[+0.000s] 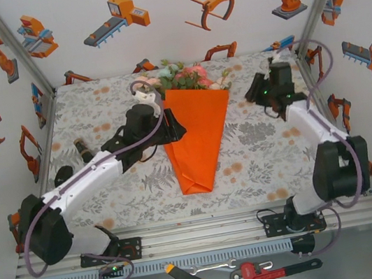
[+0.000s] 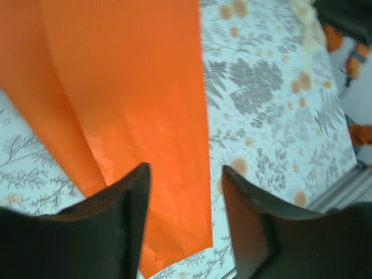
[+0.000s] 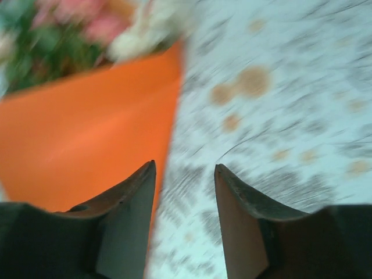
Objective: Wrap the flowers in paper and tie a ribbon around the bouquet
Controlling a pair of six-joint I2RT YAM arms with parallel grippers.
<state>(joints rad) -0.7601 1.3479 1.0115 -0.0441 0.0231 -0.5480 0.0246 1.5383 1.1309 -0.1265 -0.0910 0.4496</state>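
The bouquet lies in the middle of the table. The orange paper is folded into a cone that tapers toward me, and the flowers stick out of its wide far end. My left gripper is open at the cone's left edge. In the left wrist view its fingers straddle the paper near the narrow end, clamping nothing. My right gripper is open over the tablecloth, to the right of the cone's top corner. The right wrist view is blurred. A cream patch is too blurred to name. The ribbon is out of view.
A small dark cylinder lies on the left of the tablecloth. Sticker-covered walls and metal posts close in the table on three sides. A screwdriver and a red pipe wrench lie below the front rail.
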